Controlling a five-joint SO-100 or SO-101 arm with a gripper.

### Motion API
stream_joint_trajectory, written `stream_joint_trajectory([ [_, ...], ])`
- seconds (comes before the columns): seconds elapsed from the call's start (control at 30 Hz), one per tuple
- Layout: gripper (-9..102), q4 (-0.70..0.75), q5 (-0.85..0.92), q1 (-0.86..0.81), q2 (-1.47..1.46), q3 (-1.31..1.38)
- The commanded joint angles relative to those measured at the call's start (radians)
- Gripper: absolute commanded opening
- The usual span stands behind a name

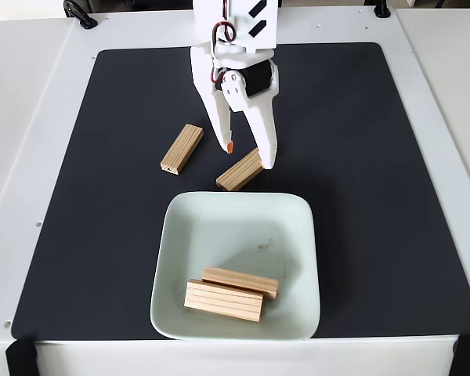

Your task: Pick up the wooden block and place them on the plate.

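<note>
Above the dark mat [352, 157], at about twelve o'clock from the plate [298, 235], the gripper [249, 157] hangs with its fingers spread fairly wide and nothing held between them. One finger, tipped with an orange pad, stands clear in the air; the other reaches down beside the far end of a wooden block [240, 171] that lies at an angle just off the plate's twelve o'clock rim. Whether that finger touches the block cannot be told from the fixed view. A second loose block [182, 148] rests on the mat at roughly eleven o'clock from the plate, apart from the first. Two more blocks [229, 293] already lie in the plate, side by side near its six o'clock edge.

The step in hand looks like grasping the near block. To do it well, the wrist probably needs turning so the jaws straddle the block's short width, centred along its length, before lowering fully and closing. The plate rim sits close, so the descent should stay clear of it.
</note>
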State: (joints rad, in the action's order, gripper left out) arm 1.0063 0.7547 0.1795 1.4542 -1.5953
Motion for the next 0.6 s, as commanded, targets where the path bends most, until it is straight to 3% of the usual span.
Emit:
stream_joint_trajectory([
  [0.0, 27, 0.04, 0.006, 0.009, 0.006, 0.029],
  [0.17, 23, 0.158, 0.002, 0.009, 0.005, 0.029],
  [0.57, 22, 0.15, -0.005, -0.005, -0.094, 0.094],
])
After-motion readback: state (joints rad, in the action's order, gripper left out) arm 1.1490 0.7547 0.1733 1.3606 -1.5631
